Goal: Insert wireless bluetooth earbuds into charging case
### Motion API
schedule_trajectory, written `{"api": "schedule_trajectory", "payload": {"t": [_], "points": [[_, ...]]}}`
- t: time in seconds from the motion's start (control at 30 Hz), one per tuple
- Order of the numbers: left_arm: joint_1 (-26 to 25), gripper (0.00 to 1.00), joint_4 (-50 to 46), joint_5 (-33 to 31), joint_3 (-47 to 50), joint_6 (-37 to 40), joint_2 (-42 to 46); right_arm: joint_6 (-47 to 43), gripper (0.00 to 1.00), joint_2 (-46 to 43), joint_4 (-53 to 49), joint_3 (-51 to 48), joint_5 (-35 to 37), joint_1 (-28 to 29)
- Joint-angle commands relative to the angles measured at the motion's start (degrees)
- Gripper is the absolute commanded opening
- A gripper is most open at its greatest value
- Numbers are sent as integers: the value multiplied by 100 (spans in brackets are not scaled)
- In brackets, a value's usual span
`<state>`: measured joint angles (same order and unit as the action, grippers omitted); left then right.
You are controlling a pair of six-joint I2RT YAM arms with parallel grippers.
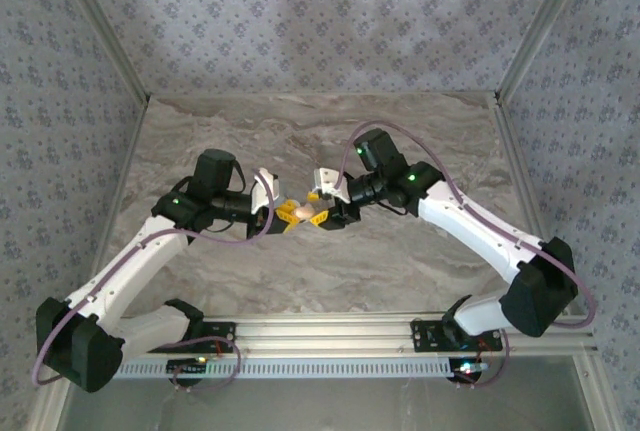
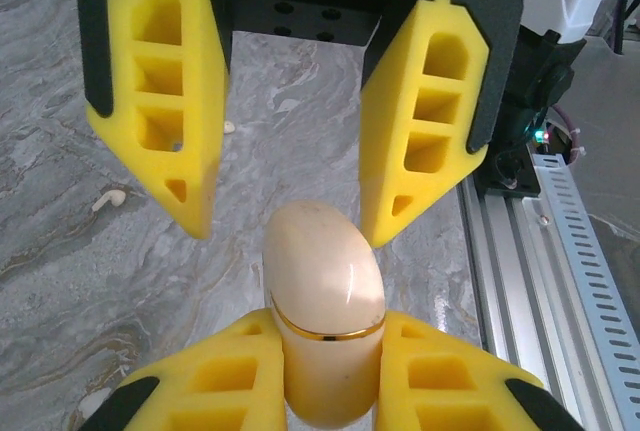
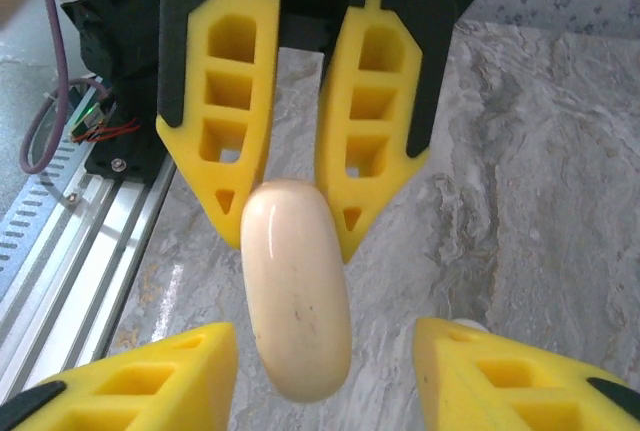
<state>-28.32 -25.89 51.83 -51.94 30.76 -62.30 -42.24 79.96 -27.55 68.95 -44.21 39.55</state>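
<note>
- Table point(image 1: 400, 251): a grey, marble-patterned top with a metal rail point(image 1: 330, 331) along its near edge. The two arms meet over its middle.
- Charging case point(image 2: 322, 261): a pinkish-tan, pill-shaped shell with a thin gold band around it. It is held off the table top at the centre, between the two grippers, and lies roughly level from left to right. Its lid is closed.
- Left gripper point(image 2: 325, 336): its yellow foam fingers point(image 2: 235, 371) are pressed together on the banded end of the case, one on each side and touching it.
- Right gripper point(image 3: 320, 336): it faces the left gripper from the right. Its fingers point(image 3: 150, 376) are spread and flank the rounded free end of the case. In the right wrist view there is a clear gap on both sides, with no contact visible.
- Earbuds: two tiny white curved bits lie loose on the table on the far side of the case, one point(image 2: 108, 198) well apart from the other point(image 2: 230, 127). Neither is in the case or in a gripper.
- A further small white bit point(image 3: 468, 326) lies on the table just beside the right gripper's far finger. I cannot tell what it is.
</note>
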Motion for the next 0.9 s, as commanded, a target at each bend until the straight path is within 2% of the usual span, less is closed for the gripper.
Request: {"api": "schedule_trajectory", "payload": {"t": [0.0,0.3,0.47,0.6,0.67,0.87], "points": [[-43,14,-3,292,-71,166,16,-222,47,58,-141,198,-279,57],[-49,13,84,306,-97,132,80,-284,38,105,-145,215,-418,101],[-59,14,110,310,-98,112,96,-319,28,112,-166,224,-416,105],[-51,26,119,228,-86,104,113,-414,19,57,-209,235,-314,98],[-60,32,112,147,-55,127,130,-430,18,-7,-226,233,-250,83],[-88,40,93,99,-4,171,105,-412,18,-63,-206,242,-235,70]]}}
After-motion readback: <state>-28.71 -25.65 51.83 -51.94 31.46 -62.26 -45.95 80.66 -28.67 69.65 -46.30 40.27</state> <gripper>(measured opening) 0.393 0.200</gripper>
